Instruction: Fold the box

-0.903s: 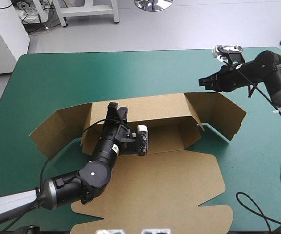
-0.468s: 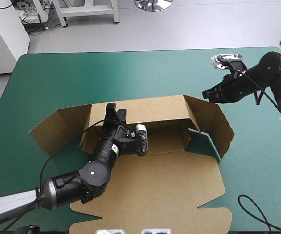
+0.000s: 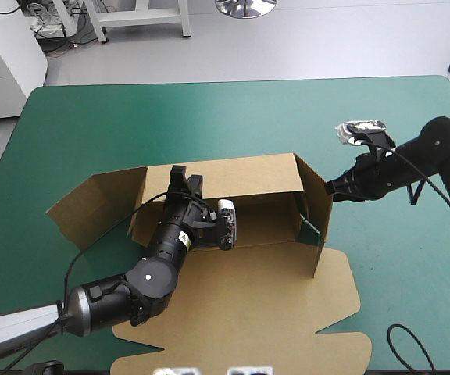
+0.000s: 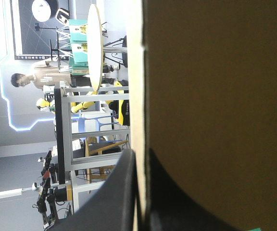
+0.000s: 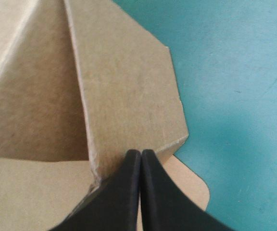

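Two black fingers of our right pincer [image 5: 139, 153] are pressed into one point, holding nothing, and push on the right end flap [image 5: 129, 86] of the brown box [image 3: 264, 305]. Just before, that flap leaned out. Now it stands straight up, so one side wall is nearly made. Our left pincer [image 4: 142, 155] still pinches the back wall [image 3: 241, 173]. The box sits in the middle of the teal-green table [image 3: 209, 109], lid flat, left end flap [image 3: 92, 205] leaning out. We can see the table behind the raised flap.
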